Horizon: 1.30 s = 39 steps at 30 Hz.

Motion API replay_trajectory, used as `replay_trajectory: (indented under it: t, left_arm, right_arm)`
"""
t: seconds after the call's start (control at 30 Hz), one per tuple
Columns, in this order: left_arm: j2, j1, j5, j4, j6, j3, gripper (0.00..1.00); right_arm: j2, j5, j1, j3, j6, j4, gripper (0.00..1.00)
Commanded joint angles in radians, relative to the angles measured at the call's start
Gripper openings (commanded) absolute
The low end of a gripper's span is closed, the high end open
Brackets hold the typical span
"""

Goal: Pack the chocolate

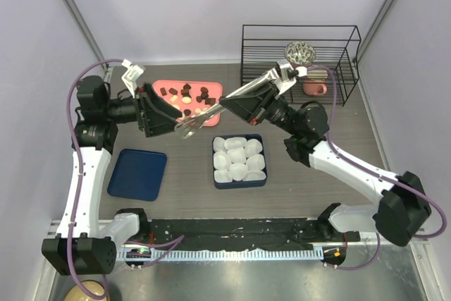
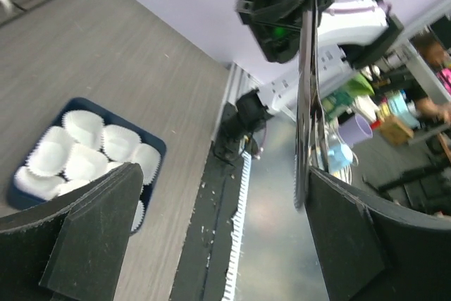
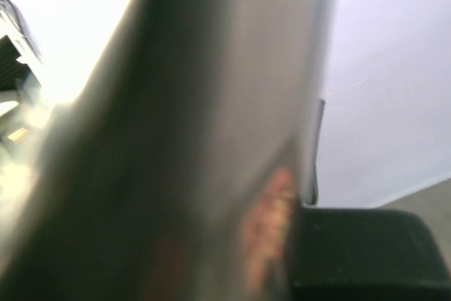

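Left end effector point(image 2: 222, 234) spread wide beside the silver metal tongs point(image 1: 211, 114), not gripping them. Right end effector point(image 1: 239, 101) pinches those tongs along their shaft; its own wrist view is a metallic blur. Small brown and cream chocolate pieces point(image 1: 185, 91) lie on a pink tray point(image 1: 211, 85) on the grey desk point(image 1: 317, 181). White crinkled paper cups point(image 1: 238, 154) fill a dark blue tray point(image 1: 240, 185) just in front.

Tongs point(image 1: 211, 112) in right pincer point(image 1: 232, 106), chocolate point(image 1: 187, 91) on tray point(image 1: 211, 84)
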Motion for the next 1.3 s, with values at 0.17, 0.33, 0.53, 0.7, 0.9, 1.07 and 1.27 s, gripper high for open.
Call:
replay_trajectory:
  t: [0.17,0.33,0.53,0.7,0.9,1.07,1.27]
  left_arm:
    - [-0.062,0.138,0.187,0.711,-0.553,-0.103,1.00]
    - [-0.022,0.159,0.144,0.711,-0.528,-0.126,1.00]
    - [0.171,0.303,0.045,0.652,-0.371,-0.123,1.00]
    - [0.344,0.122,-0.570,-0.403,0.487,0.210,0.99]
    - [0.334,-0.040,-0.985,-0.301,0.461,0.198,0.96]
    - [0.403,-0.059,-1.244,-0.272,0.463,0.241,0.71]
    - [0.494,-0.031,-1.357,-0.179,0.463,0.198,0.36]
  right_arm:
    - [-0.256,0.010,-0.087,0.079,-0.465,-0.597,0.01]
    - [-0.238,0.019,-0.090,0.120,-0.544,-0.689,0.01]
    - [-0.194,0.092,-0.091,0.165,-0.675,-0.804,0.01]
    - [-0.189,0.129,-0.090,0.177,-0.730,-0.843,0.01]
    - [-0.197,0.174,-0.090,0.159,-0.776,-0.866,0.01]
    - [-0.186,0.211,-0.090,0.150,-0.809,-0.895,0.01]
    - [-0.183,0.241,-0.090,0.128,-0.838,-0.909,0.01]
